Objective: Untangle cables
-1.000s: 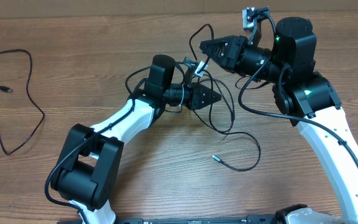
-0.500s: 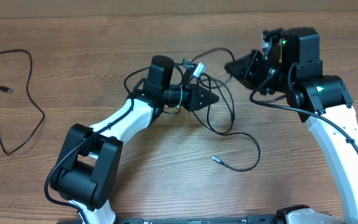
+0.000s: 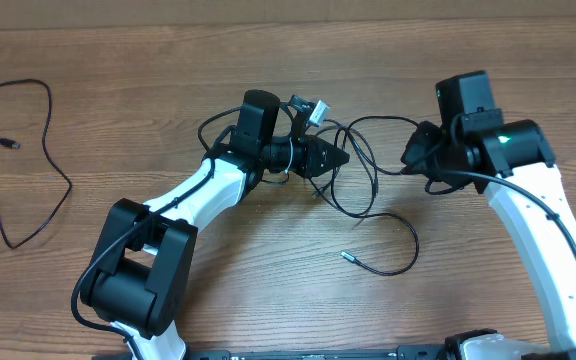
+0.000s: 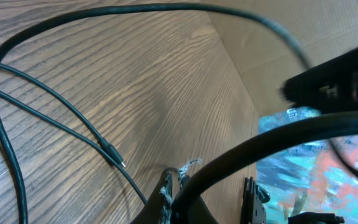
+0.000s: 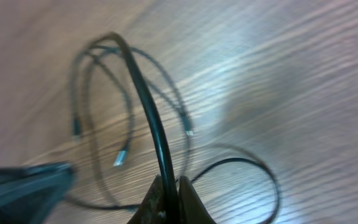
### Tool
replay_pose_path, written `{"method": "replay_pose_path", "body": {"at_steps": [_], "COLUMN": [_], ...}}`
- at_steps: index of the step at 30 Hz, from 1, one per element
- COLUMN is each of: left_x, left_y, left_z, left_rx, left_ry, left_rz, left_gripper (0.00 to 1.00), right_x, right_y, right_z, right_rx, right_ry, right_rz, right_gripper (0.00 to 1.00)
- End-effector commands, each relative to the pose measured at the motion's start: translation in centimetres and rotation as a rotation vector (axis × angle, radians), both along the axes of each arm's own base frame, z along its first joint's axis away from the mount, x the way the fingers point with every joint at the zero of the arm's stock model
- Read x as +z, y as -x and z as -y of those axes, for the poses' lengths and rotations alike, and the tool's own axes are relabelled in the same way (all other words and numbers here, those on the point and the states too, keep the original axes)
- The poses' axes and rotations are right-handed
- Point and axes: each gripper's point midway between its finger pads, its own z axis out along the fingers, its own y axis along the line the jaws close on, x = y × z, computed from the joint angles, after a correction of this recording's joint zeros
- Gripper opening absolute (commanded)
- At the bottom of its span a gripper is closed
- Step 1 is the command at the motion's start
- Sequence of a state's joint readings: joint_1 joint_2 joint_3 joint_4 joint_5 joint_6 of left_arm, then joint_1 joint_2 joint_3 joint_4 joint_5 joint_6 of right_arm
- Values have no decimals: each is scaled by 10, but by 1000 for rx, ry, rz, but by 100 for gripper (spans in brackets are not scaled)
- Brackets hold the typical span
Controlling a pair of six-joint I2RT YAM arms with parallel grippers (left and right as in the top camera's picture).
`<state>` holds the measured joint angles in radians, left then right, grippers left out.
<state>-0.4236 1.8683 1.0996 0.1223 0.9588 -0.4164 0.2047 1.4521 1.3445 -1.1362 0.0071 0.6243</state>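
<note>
A tangle of thin black cables (image 3: 356,172) lies at the table's middle, between my two grippers. My left gripper (image 3: 340,158) is shut on a strand at the tangle's left side. In the left wrist view that cable (image 4: 241,155) runs across its jaws (image 4: 174,179). My right gripper (image 3: 409,157) is shut on another strand at the right. The right wrist view has this cable (image 5: 146,106) rising from the pinched fingers (image 5: 169,182). One loose end with a silver plug (image 3: 346,256) trails toward the front. A separate cable (image 3: 30,150) lies spread out at the far left.
A small grey part is fixed to the left gripper. Both white arms (image 3: 193,195) reach in from the front edge. Silver-tipped plugs (image 5: 121,158) lie on the wood below the right gripper.
My right gripper has swung right and toward the front, away from the left gripper, drawing its strand out of the tangle. The left gripper has stayed put, still shut.
</note>
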Motion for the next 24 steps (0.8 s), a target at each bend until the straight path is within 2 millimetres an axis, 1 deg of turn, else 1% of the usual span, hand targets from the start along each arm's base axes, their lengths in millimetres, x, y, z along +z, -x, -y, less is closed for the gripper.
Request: {"method": "replay_pose_path", "body": {"at_steps": [1, 4, 8, 10, 13, 15, 16, 17, 18, 19, 21, 24], "left_x": [-3, 1, 16, 28, 48, 70, 83, 98, 110, 124, 158, 207], "left_y": [-6, -10, -16, -18, -24, -25, -26, -25, -26, -25, -23, -15], "left_z": [-5, -11, -20, -24, -31, -34, -36, -38, -40, -42, -48, -55], "left_rx": [26, 46, 72, 88, 140, 154, 162, 171, 182, 194, 201, 205], "left_ry": [-10, -4, 13, 22, 32, 59, 78, 97, 114, 133, 186, 266], "left_rz": [-3, -8, 8, 30, 54, 102, 132, 163, 189, 214, 320, 475], "left_gripper": [4, 4, 4, 4, 4, 4, 4, 4, 4, 4, 4, 4], "right_x": [-28, -45, -60, -63, -63, -63, -63, -63, -63, -64, -64, -65], "right_y": [1, 1, 2, 0, -2, -2, -1, -1, -1, 0, 1, 2], "right_z": [21, 28, 28, 28, 28, 28, 28, 28, 28, 27, 23, 11], "right_rx": [-28, -38, -36, -36, -36, -36, -36, -35, -36, -34, -27, -6], "right_ry": [125, 172, 186, 187, 185, 185, 185, 185, 185, 181, 159, 93], "right_rz": [-58, -92, -135, -140, -133, -133, -134, -136, -137, -140, -145, -156], "right_gripper": [4, 4, 4, 5, 13, 17, 26, 50, 69, 77, 84, 86]}}
